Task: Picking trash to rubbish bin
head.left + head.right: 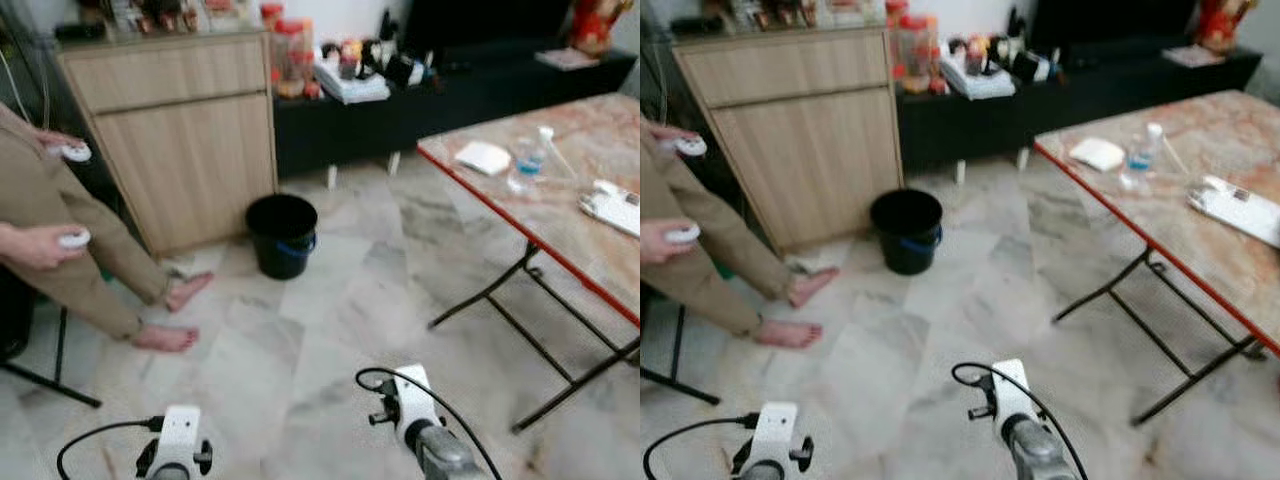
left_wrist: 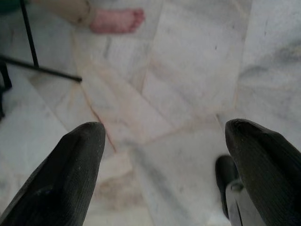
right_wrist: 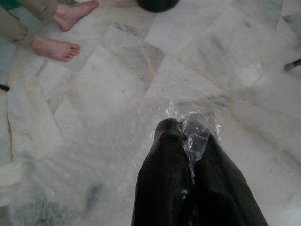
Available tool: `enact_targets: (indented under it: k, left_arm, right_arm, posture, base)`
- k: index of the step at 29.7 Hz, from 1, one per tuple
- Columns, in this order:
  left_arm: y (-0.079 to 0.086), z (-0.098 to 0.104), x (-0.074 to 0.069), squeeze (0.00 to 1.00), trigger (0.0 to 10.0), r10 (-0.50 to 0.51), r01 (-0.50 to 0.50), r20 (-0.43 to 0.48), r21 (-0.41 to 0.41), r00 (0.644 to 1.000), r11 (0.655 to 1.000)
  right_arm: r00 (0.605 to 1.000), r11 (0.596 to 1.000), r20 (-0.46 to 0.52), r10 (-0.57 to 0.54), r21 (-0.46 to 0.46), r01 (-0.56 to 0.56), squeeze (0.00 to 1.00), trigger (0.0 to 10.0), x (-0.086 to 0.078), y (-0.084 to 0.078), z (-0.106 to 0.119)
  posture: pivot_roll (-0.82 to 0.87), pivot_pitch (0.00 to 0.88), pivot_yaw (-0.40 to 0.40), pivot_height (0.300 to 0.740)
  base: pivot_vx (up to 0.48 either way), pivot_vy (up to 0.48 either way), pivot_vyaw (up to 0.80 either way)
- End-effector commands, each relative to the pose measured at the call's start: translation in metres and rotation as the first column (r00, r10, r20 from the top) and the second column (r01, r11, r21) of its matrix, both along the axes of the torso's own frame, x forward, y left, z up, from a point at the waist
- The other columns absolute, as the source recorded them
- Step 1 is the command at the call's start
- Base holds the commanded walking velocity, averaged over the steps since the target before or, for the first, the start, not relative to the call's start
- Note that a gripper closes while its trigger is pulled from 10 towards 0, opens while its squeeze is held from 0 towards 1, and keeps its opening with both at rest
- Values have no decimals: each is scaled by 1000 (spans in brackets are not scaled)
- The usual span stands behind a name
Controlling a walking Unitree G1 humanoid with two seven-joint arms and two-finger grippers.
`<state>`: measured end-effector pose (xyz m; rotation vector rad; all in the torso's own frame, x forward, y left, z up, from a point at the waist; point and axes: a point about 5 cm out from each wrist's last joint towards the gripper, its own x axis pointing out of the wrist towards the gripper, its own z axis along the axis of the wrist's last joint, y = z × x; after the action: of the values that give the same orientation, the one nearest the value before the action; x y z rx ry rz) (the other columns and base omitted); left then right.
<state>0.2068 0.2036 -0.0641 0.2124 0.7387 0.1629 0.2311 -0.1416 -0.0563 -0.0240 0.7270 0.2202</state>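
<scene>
Gripping crinkled clear plastic (image 3: 197,134), my right gripper (image 3: 190,141) faces the black bin (image 1: 282,233) ahead, slightly leftward. My left gripper (image 2: 164,160) hangs open.

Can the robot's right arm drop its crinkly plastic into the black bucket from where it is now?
Probably not yet. The right end effector is shut on the clear plastic, but the black bucket stands well ahead across open marble floor by the wooden cabinet. Nothing blocks the way; it likely needs to walk closer.
</scene>
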Motion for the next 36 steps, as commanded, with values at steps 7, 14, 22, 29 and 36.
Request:
enact_targets:
  k: [7,14,22,29,36]
  left_arm:
    - [-6,1,3,0,10000,-3,4,10,-19,1000,1000]
    - [-4,1,3,0,10000,10,-10,6,-23,1000,1000]
    - [-3,1,4,0,10000,23,-23,9,-33,1000,999]
    - [-4,0,3,0,10000,21,-21,4,-40,1000,999]
    - [-4,0,2,0,10000,48,-47,9,-56,999,997]
  right_arm:
    - [999,999,-19,-39,-11,38,0,10000,-6,-13,-4]
    - [997,997,-31,-72,16,72,0,10000,-8,-14,-5]
    - [997,998,-43,-67,4,67,0,10000,-11,-15,-7]
    - [996,997,-51,-76,4,77,0,10000,-13,-16,-8]
    - [995,996,-63,-84,12,85,0,10000,-14,-18,-9]
  posture:
    - [46,60,-35,740]
    - [44,59,-28,740]
    - [47,68,-25,740]
    - [47,71,-24,740]
    - [50,88,-33,740]
  base:
    - [343,0,735]
    - [348,0,162]
    - [346,0,0]
    - [348,0,0]
    - [461,0,-114]
